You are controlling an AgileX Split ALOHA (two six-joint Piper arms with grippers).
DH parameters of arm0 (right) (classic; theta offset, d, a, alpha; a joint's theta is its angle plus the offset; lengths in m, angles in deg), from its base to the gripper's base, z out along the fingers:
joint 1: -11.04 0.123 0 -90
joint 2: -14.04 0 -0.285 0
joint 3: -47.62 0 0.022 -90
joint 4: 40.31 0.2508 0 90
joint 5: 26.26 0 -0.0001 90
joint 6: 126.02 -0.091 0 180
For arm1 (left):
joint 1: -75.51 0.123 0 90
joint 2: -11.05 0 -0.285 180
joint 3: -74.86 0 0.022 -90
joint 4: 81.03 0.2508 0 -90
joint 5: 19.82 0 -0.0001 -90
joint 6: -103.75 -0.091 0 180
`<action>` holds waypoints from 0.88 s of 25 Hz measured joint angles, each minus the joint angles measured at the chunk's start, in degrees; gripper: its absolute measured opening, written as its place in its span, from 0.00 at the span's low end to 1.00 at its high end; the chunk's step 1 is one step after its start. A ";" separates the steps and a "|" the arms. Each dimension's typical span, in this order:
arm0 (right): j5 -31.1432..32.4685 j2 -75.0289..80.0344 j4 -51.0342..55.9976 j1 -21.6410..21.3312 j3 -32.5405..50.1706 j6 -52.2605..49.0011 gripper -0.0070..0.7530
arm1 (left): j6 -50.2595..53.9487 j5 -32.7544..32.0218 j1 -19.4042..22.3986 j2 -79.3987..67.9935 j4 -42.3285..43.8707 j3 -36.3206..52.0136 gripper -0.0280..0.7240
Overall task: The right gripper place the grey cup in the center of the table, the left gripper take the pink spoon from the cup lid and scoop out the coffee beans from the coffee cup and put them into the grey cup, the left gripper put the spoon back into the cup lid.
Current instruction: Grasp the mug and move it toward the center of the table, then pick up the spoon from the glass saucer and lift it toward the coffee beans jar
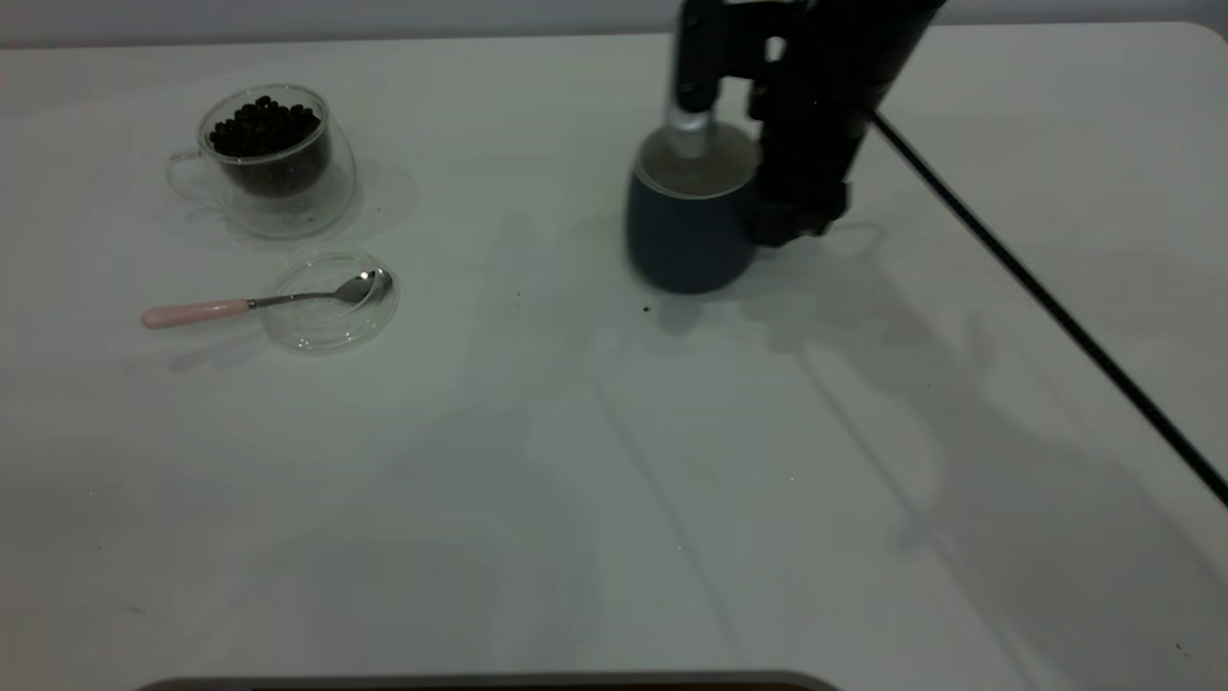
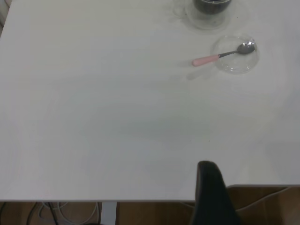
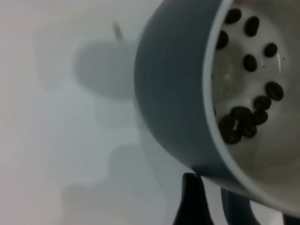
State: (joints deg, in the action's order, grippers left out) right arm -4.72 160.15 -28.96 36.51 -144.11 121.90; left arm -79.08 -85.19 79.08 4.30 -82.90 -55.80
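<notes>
From outside: right gripper (image 1: 729, 206) down at the far middle of the table (image 1: 614, 461), jaws at the handle of the grey cup (image 1: 686, 235), both fingers outside the cup and the black body against its outer wall on the right. Cup upright; cannot tell whether resting on the table or held just above it. Far left, coffee cup (image 1: 273, 158) standing with a heap of coffee beans (image 1: 264, 127) inside. Just in front of it, cup lid (image 1: 331, 297) lying flat, with the pink spoon (image 1: 264, 302) resting across it: metal bowl inside the lid, pink handle sticking out over the rim toward the left. A black cable (image 1: 1055, 307) running across the right side of the table.

From the left wrist: left gripper (image 2: 213, 194) parked over the near table edge, well apart from the spoon (image 2: 222, 55), the lid (image 2: 234, 56) and the coffee cup (image 2: 211, 7). Only one dark finger tip visible, so jaw state cannot be told.

From the right wrist: grey cup (image 3: 178, 93) close up, tilted in the picture, white inside, about a dozen beans (image 3: 248, 117) scattered on its bottom. Dark finger (image 3: 192, 201) against the cup's outer wall; handle partly visible beside it.
</notes>
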 joint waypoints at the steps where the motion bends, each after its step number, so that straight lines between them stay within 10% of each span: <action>1: -0.70 0.19 1.45 0.83 0.00 0.00 0.80 | 0.00 0.00 0.00 0.00 0.00 0.00 0.72; 11: -2.10 -2.18 10.98 6.51 0.00 -2.64 0.79 | 0.00 0.00 0.00 0.00 0.00 0.00 0.72; 22: 35.47 -34.85 -2.37 6.16 0.00 -38.73 0.79 | -0.15 0.00 0.00 0.00 0.00 0.00 0.72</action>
State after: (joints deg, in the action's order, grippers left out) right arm 30.74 125.30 -31.33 42.67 -144.11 83.16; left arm -79.23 -85.19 79.08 4.30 -82.90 -55.80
